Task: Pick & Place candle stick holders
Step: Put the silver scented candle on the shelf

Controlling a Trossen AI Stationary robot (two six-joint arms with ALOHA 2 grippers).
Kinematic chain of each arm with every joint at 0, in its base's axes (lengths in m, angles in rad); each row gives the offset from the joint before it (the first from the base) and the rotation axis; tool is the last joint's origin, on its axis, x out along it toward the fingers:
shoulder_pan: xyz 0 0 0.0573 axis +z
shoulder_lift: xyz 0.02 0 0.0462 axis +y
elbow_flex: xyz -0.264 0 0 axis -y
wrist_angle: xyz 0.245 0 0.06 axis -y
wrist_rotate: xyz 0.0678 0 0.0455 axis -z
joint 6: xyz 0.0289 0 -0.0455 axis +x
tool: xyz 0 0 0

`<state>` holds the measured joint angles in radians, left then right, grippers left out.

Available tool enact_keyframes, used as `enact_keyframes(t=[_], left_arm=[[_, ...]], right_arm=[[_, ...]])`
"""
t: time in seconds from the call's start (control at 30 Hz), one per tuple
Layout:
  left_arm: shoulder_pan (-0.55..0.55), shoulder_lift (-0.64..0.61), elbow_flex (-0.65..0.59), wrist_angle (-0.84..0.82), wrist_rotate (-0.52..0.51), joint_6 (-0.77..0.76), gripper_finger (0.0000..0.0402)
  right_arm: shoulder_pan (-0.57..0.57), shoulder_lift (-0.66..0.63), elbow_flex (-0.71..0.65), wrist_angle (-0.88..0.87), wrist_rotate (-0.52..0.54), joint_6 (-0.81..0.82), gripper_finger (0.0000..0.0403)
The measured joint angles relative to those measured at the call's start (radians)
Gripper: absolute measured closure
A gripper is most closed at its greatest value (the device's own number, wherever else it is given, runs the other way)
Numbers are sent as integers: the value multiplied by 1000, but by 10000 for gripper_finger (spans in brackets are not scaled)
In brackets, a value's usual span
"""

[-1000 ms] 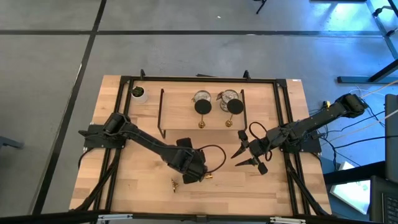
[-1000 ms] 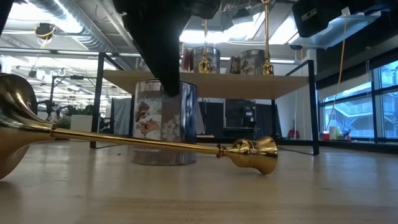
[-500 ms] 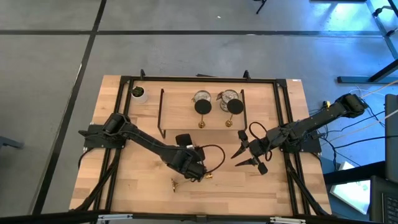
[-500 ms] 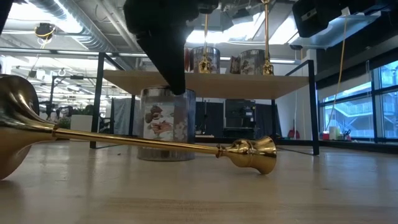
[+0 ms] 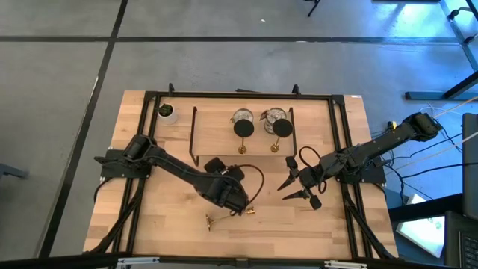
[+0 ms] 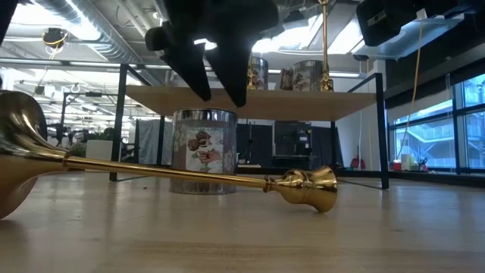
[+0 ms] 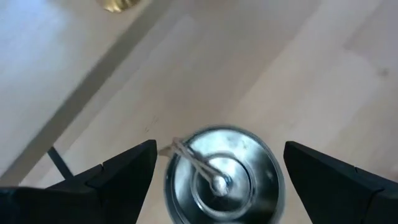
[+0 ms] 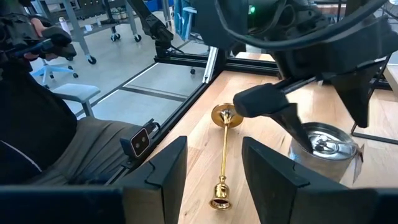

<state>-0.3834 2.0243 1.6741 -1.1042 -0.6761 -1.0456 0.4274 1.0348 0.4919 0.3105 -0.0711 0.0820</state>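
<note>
A squat silvery cup [image 6: 204, 152] stands upright on its base on the wood table, also seen in the left wrist view [image 7: 224, 177] and the right wrist view [image 8: 323, 146]. My left gripper [image 6: 220, 95] hangs open just above the cup's rim, one finger on each side, touching nothing. In front of the cup a gold stick [image 6: 174, 173] lies on its side, flared base toward the table's left. My right gripper [image 5: 295, 190] waits open and empty at mid right. Two more cups [image 5: 243, 116] and two sticks [image 5: 243, 128] stand on the black wire rack's shelf.
The black rack [image 5: 196, 138] with its wooden shelf [image 6: 258, 95] stands at the far middle of the table. A small white pot with a green plant [image 5: 166, 112] sits at the far left corner. A black frame [image 5: 340, 142] runs along the table's edges.
My left gripper has rolled about its own axis and its fingertips, which reached down over the cup's top, now stand above the rim. The silvery cup has turned about its upright axis and slid a little toward the far edge. The gold stick has kept still.
</note>
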Motion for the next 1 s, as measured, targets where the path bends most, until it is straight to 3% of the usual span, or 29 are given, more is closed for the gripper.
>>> enact_keyframes(t=[0.5,1.0], left_arm=[[50,-2,-35,-22,91,-104,52],[33,-100,-37,40,82,-141,52]], right_arm=[[0,14,0,1,0,9,247],[0,14,0,0,16,14,247]])
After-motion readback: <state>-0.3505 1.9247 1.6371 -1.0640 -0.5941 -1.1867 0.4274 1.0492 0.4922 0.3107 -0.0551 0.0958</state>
